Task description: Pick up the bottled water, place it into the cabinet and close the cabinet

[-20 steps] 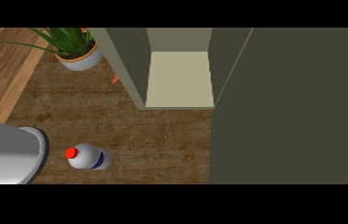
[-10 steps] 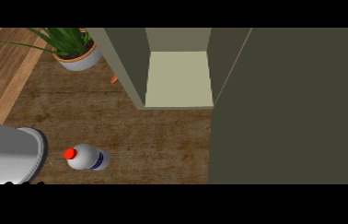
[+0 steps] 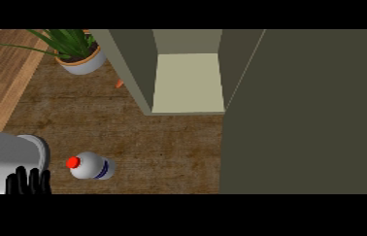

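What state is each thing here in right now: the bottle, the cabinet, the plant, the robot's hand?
Bottled water: on the counter, red cap on, not held.
Cabinet: open, its shelf bare.
Potted plant: upright beside the cabinet.
Left robot hand: open, fingers up, left of the bottle, not touching it.

Brown worktop (image 3: 165,143) carried an upright bottle (image 3: 91,165) with red cap at lower left, a potted plant (image 3: 77,55) at upper left, and the open cabinet (image 3: 188,82) at top centre.

A potted plant (image 3: 75,53) stands on the brown (perhaps wooden) counter (image 3: 150,143).
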